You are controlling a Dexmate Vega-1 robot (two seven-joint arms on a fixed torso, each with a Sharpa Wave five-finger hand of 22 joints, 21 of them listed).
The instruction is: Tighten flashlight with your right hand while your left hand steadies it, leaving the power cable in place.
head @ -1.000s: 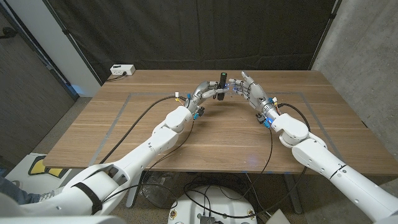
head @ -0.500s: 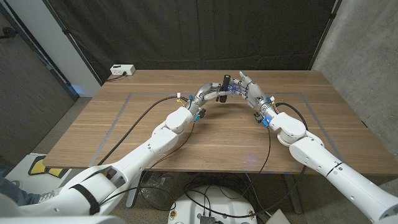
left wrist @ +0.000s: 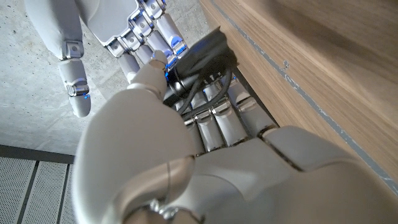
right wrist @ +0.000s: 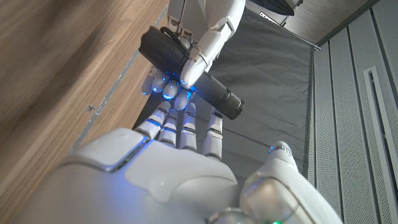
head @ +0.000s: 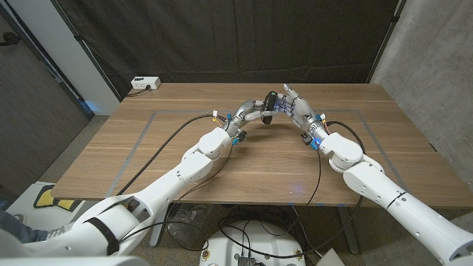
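A black flashlight (head: 270, 99) is held above the far middle of the table, tilted, by my left hand (head: 258, 111), whose fingers wrap its lower body. In the left wrist view the flashlight (left wrist: 200, 57) sits in my left hand (left wrist: 186, 143). My right hand (head: 295, 109) stands just right of it, its fingers stretched out and touching the barrel. The right wrist view shows my right hand's fingertips (right wrist: 173, 92) against the flashlight (right wrist: 214, 93) with the thumb held apart, and a finger of my left hand (right wrist: 208, 40) lying across the barrel.
A white power strip (head: 145, 83) lies at the table's back left corner. A black cable (head: 164, 142) runs across the left of the wooden table (head: 251, 166) beside my left arm. Grey tape lines (head: 145, 127) mark a rectangle on the top.
The flashlight has tipped from upright to leaning toward my right hand. My right hand has stayed nearly still, and its fingers now touch the barrel.
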